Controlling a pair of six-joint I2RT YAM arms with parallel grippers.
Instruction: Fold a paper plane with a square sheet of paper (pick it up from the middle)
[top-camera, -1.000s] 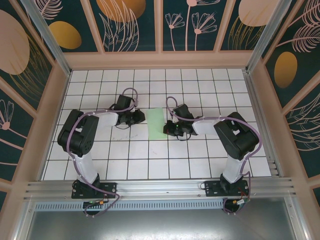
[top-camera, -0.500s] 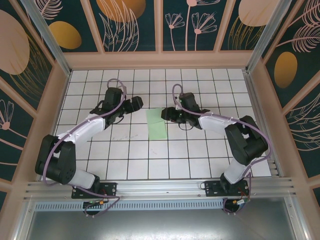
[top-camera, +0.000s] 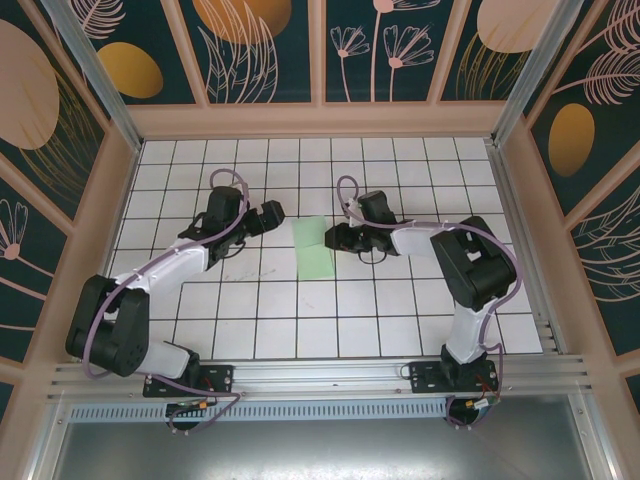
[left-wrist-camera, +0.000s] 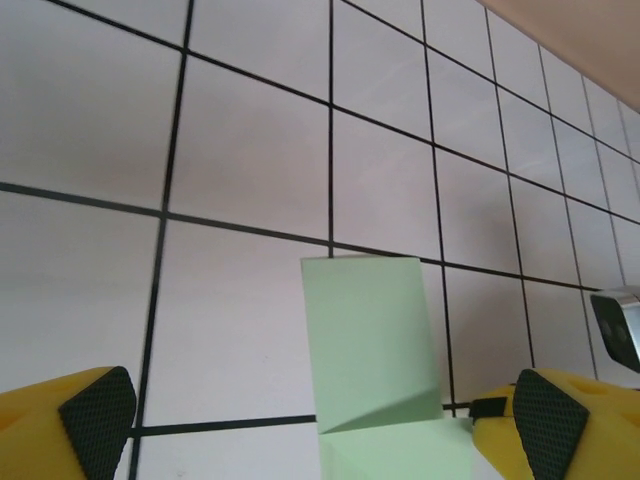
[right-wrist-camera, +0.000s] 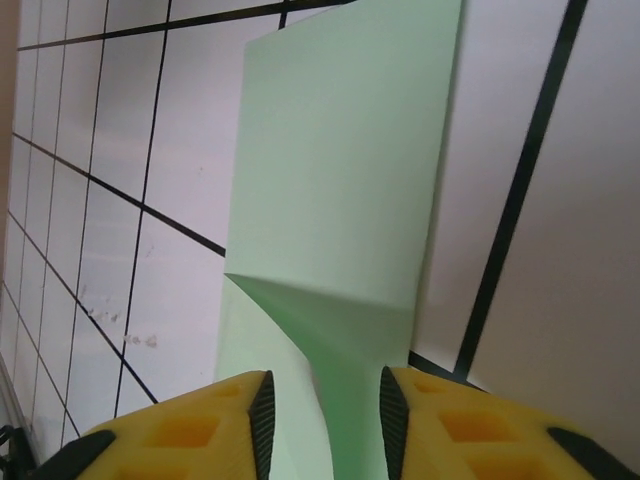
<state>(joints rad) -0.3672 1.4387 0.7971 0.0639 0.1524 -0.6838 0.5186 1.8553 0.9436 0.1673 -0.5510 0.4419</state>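
Where the two arms meet over the middle of the white tiled table (top-camera: 420, 300), the square sheet of paper (top-camera: 313, 250) lies folded into a narrow strip about one tile wide, pale mint green and matte against the glossy tiles and their thin black grid lines. Its far end is a flat, smooth panel with crisp straight edges. Nearer the arms a sharp crease crosses it, and a shadowed triangular facet lifts off the surface there.

The left gripper (left-wrist-camera: 320, 420) stands wide open and holds nothing. Its blocky yellow fingers (left-wrist-camera: 40, 420) carry black cross-hatched pads (left-wrist-camera: 545, 425), set far apart on either side of the strip's near end. The right-hand finger sits just beside the paper's edge. From above, this gripper is just left of the sheet's upper corner.

The right gripper (right-wrist-camera: 325, 420) comes in from the opposite side, at the strip's right edge. Its yellow fingers, moulded with shallow square recesses, stand only narrowly apart, and their dark pad edges (right-wrist-camera: 262, 420) flank the raised green fold that runs down between them. The view is cut off at the fingertips, so it cannot be told whether the pads press on the fold or merely straddle it.

Both arms have white and black shells, with lilac cable (top-camera: 228, 178) looping over the wrists.
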